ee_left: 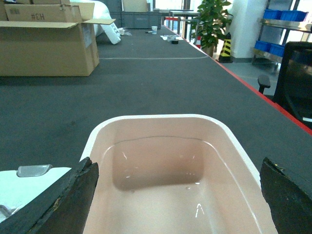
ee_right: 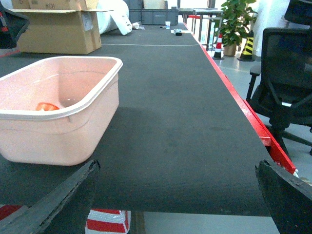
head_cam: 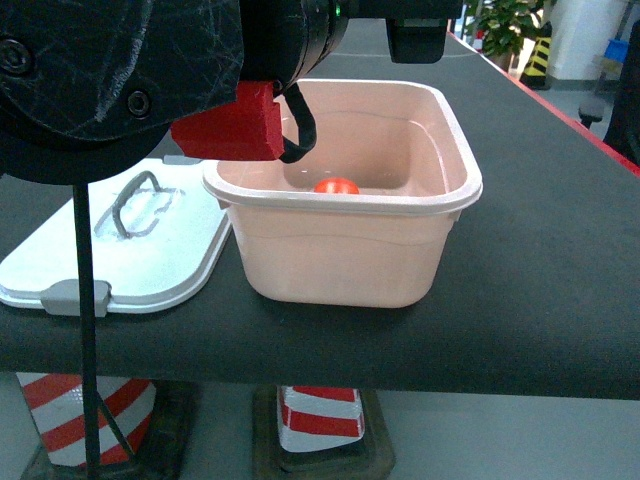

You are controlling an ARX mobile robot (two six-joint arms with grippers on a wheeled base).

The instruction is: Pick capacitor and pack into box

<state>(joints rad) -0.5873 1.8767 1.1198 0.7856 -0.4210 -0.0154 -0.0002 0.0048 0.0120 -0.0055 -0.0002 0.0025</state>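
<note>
You are looking down a long worktop (ee_right: 185, 122) covered in dark grey matting with a red edge, in a hall with a potted plant (ee_right: 237, 19) and a black office chair (ee_right: 282, 73) off its right side. Your left tool (ee_left: 178, 195) hangs just above the near end of the pale peach-pink rectangular plastic box (head_cam: 350, 250), its two dark fingers (ee_left: 68, 204) spread wide to either side of the rim and gripping nothing. Your right tool (ee_right: 178, 200) sits low at the worktop's front edge, to the right of the box, fingers likewise wide apart and empty. The box stands near the front edge of the worktop, open. Inside it, still dropping near the rim's height, is the small round orange-red capacitor (head_cam: 336, 186). Touching the box's left side, the white lid with grey clips and handle (head_cam: 120, 250) lies flat at the front left corner of the worktop. Far back on the left of the worktop stands an open brown cardboard carton (ee_left: 46, 41).
</note>
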